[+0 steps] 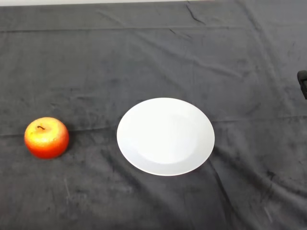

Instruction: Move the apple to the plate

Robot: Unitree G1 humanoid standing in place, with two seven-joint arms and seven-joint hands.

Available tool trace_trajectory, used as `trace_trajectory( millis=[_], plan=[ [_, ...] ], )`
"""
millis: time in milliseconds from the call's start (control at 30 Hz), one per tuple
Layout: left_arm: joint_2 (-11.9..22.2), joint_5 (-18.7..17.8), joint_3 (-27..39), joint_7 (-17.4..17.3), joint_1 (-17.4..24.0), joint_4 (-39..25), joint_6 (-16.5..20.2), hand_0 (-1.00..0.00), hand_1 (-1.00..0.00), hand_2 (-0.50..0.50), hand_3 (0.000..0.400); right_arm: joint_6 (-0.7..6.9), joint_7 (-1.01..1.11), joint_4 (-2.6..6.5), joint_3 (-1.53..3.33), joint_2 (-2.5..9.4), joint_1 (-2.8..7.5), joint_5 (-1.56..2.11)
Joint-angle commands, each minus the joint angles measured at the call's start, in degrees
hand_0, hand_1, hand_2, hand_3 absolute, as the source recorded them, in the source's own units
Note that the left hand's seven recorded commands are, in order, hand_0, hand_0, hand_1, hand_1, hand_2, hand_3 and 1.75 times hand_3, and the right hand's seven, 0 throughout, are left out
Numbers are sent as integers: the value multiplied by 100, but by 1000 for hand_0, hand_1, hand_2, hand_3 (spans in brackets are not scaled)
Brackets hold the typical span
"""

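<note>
Dark cloth [153, 52] covers the whole table in front of me, creased along its far side. The red-orange apple [46, 138] sits upright on the cloth at the near left, stem up, well apart from the white plate [165, 136], which lies flat near the middle with nothing on it.

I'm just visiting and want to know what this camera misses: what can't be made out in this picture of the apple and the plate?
- Robot hand: none shows in the head view, so its state is unknown.
- Apple: its underside and far side are hidden by its own body.
- Plate: its underside is hidden against the dark cloth.
- Dark object at the right edge: cut off by the frame, so it cannot be identified.
</note>
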Motion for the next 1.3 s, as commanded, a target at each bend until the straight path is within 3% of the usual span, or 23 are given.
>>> trace_trajectory(
  millis=[33, 1033, 1300],
  plan=[
    [87, 218, -120, 3, -184, 183, -122, 0, 0, 0, 0, -66, 1, -59, -72, -177, -109, 77],
    [80, 686, -575, 8, -522, 182, -327, 0, 0, 0, 0, -66, 0, -62, -73, -176, -108, 76],
    [269, 706, -621, -396, -498, 218, -419, 0, 0, 0, 0, -66, 0, -62, -73, -176, -108, 75]
  ],
)
